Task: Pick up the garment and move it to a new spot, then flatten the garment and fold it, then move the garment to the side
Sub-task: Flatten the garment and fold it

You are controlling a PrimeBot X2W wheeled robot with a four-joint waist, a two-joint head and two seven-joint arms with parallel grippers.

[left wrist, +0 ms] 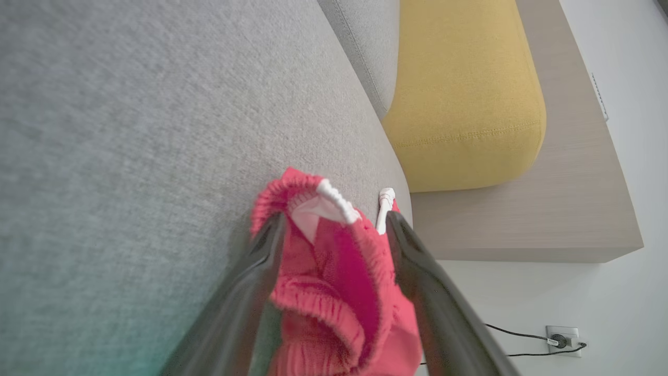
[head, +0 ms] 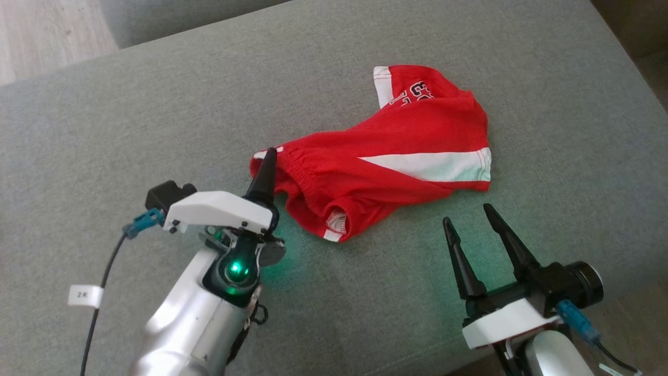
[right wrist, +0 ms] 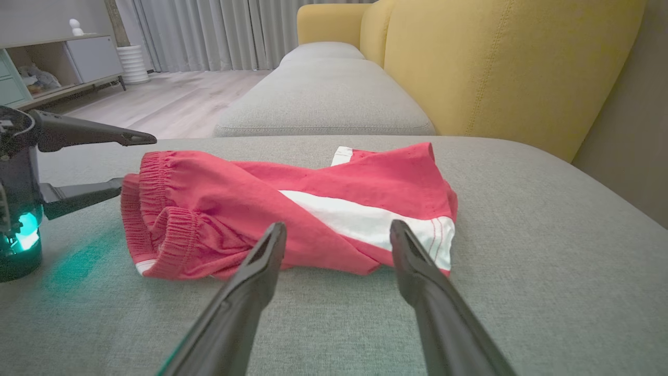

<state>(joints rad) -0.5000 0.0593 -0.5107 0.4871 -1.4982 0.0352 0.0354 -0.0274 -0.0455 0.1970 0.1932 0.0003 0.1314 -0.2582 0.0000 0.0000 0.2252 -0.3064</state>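
We see left hand (left wrist: 336,220) spread wide astride garment (head: 396,151) waistband, ungripped; right hand (head: 467,214) parted, empty, beside garment; grey sofa seat (head: 156,104) under it, yellow backrest (right wrist: 496,62) beyond

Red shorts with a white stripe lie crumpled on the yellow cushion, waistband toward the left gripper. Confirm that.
Not yellow: the red shorts with a white stripe lie crumpled on the grey fabric cushion, waistband toward the left gripper; the head view shows it.
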